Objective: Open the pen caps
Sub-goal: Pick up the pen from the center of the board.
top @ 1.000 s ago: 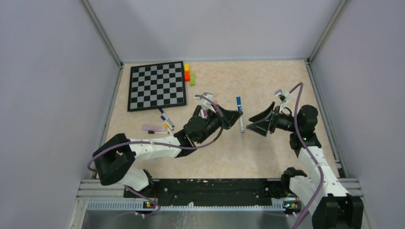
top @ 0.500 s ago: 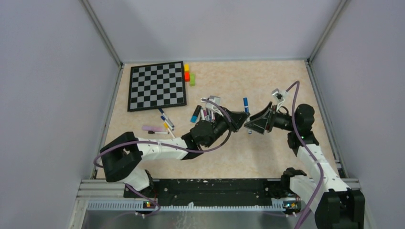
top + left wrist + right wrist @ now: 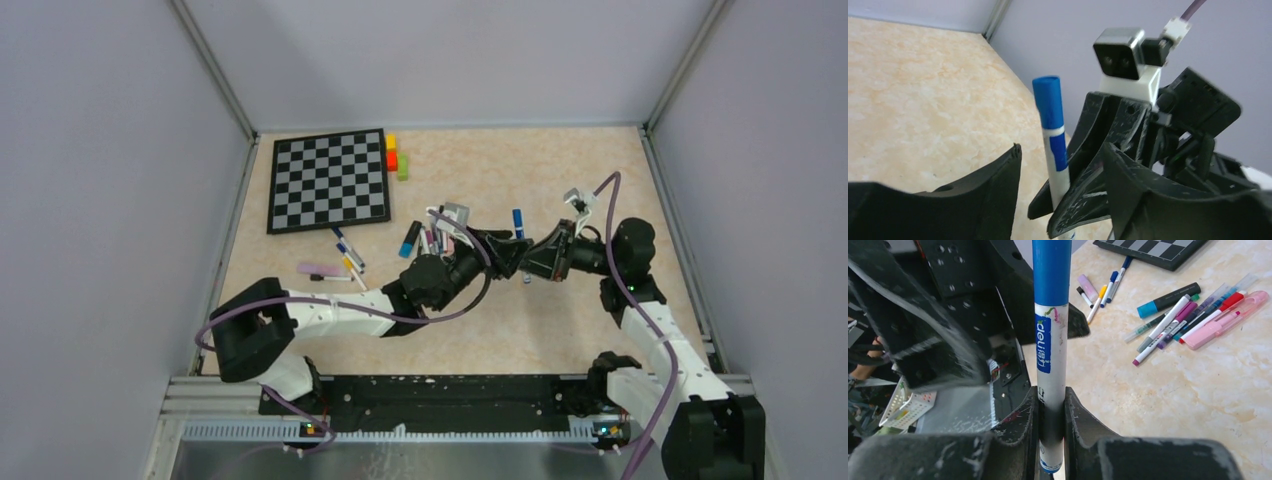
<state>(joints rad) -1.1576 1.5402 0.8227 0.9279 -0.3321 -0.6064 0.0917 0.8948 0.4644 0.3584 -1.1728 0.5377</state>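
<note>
Right gripper (image 3: 1050,405) clamped on pen (image 3: 1051,355), left gripper (image 3: 1060,155) spread around it; pinching off-centre on the white barrel may twist it loose

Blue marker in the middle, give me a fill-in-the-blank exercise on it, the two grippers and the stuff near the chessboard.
1. The right gripper is shut on the marker's ____ barrel.
2. The marker's cap is ____ in colour.
3. The left gripper is not shut: its jaws stand ____.
4. Beside the chessboard sit yellow, red and ____ blocks.

Missing words: white; blue; open; green.
</note>
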